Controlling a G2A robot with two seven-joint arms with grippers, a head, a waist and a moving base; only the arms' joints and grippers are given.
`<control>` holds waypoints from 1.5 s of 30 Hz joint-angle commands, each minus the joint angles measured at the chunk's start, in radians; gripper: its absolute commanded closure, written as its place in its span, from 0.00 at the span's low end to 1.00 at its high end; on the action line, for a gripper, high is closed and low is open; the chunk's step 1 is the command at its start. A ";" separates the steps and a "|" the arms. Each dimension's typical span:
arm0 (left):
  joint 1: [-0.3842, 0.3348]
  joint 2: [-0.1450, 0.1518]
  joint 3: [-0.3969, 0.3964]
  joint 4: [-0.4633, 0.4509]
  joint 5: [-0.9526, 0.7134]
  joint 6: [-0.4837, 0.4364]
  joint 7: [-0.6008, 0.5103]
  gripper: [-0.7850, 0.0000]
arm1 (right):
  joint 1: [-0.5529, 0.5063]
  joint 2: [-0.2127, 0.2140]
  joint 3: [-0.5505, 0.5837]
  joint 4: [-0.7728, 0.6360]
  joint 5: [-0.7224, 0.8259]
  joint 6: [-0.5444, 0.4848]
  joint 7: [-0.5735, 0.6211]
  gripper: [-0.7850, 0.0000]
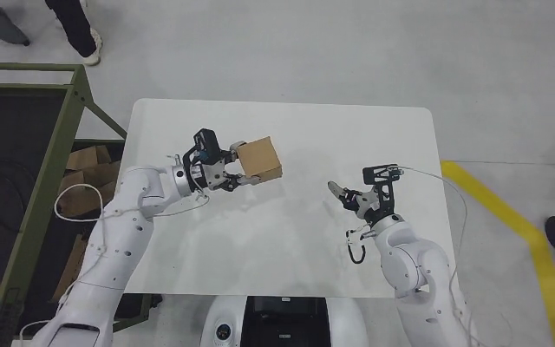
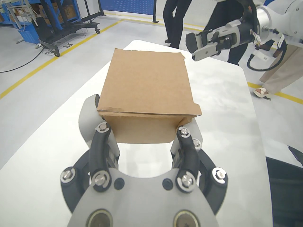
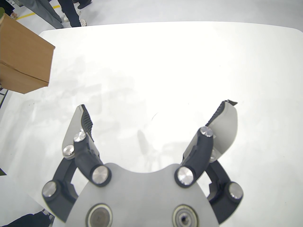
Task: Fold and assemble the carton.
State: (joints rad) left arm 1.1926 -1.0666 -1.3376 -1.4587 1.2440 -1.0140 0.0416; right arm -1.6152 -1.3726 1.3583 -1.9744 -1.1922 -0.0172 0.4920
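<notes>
The carton (image 1: 259,159) (image 2: 146,81) (image 3: 23,55) is showing as a plain brown cardboard box, already folded into a block. Its top panel is lying flat, with a slightly ragged cut edge and a seam running along the end nearest the left claw (image 1: 243,166) (image 2: 142,124). It is sitting over the left half of the white surface (image 1: 286,252), closer to the far edge than the near one, and seems to be hanging clear of the surface rather than resting on it.

The left claw is clamping the carton's near end, one finger pressing on each side wall. The right claw (image 1: 360,184) (image 2: 203,45) (image 3: 153,109) is standing wide open and holding nothing; it is hovering over the right half of the surface, well apart from the carton.

The carton is pointing away from the left claw toward the right edge. Its longer side is running that way too, skewed a little against the surface's edges.
</notes>
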 commanded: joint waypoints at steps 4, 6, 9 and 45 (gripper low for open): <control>-0.038 0.016 0.078 0.097 0.130 0.002 0.168 1.00 | 0.000 0.000 0.000 0.000 0.000 0.000 0.000 0.00; -0.054 0.025 0.113 0.132 0.181 0.002 0.239 1.00 | 0.000 0.000 0.000 0.000 0.000 0.000 0.000 0.00; -0.078 0.038 0.163 0.185 0.256 0.002 0.337 1.00 | 0.000 0.000 0.000 0.000 0.000 0.000 0.000 0.00; -0.211 0.035 0.420 0.406 0.459 0.059 0.557 0.53 | 0.000 0.000 0.000 0.000 0.000 0.000 0.000 0.00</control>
State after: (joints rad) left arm 0.9817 -1.0320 -0.9182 -1.0509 1.7029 -0.9560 0.5976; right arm -1.6152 -1.3726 1.3583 -1.9744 -1.1922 -0.0172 0.4920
